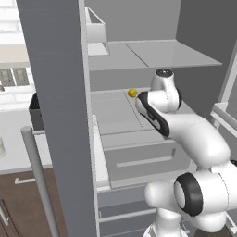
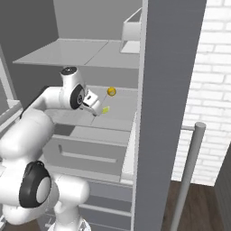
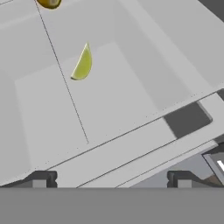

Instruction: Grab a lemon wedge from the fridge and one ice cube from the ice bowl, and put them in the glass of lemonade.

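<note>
- Two fingertips [image 3: 39, 179] of the gripper [image 2: 95, 109] stand spread apart, holding nothing, aimed into the open fridge [image 1: 60, 92].
- Lemon wedge [image 3: 83, 64] lies on the middle shelf [image 2: 122, 106], just beyond the gripper, apart from it.
- A small round yellow fruit [image 2: 111, 91] sits farther back.
- Judgement: the spread fingers suit a straddling grasp of the wedge.

You see the fridge [image 1: 55, 92] as flat, dull grey, smooth like painted metal, and its shelf [image 3: 131, 100] in the middle of the hand view is pale, smooth and matt. The long bar handle [image 2: 187, 173] at the lower right of the right base view looks like brushed silver metal. The lemon wedge [image 3: 83, 64] has a soft, slightly shiny yellow-green skin. The brick wall [image 2: 216, 90] at the right edge looks white and rough.
</note>
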You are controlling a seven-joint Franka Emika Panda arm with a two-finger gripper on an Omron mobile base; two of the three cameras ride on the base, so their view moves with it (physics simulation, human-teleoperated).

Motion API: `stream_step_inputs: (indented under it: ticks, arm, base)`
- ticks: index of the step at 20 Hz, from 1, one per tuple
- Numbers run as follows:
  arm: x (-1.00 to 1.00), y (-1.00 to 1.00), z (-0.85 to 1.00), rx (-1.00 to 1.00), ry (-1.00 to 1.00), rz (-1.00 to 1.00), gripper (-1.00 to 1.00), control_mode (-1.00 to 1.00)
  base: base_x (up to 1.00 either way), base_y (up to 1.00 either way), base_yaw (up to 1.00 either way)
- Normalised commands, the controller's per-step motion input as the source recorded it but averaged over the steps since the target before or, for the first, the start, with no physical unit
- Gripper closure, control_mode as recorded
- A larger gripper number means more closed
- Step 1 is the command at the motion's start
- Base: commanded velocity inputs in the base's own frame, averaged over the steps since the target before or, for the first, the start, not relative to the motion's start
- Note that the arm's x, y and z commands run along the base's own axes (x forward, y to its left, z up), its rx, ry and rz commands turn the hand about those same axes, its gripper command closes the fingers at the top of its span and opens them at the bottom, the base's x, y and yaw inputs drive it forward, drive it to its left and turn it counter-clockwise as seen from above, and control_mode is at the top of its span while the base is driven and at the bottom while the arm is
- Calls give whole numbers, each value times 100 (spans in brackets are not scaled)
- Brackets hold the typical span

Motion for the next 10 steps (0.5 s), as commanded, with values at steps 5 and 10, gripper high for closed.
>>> stream_step_inputs:
  ticks: [5, 10]
  arm:
    - [6, -1, -32, 0, 1, 0, -100, -100]
    - [9, -7, -37, 0, 0, 0, -100, -100]
  base:
    - [0, 0, 0]
    - [0, 0, 0]
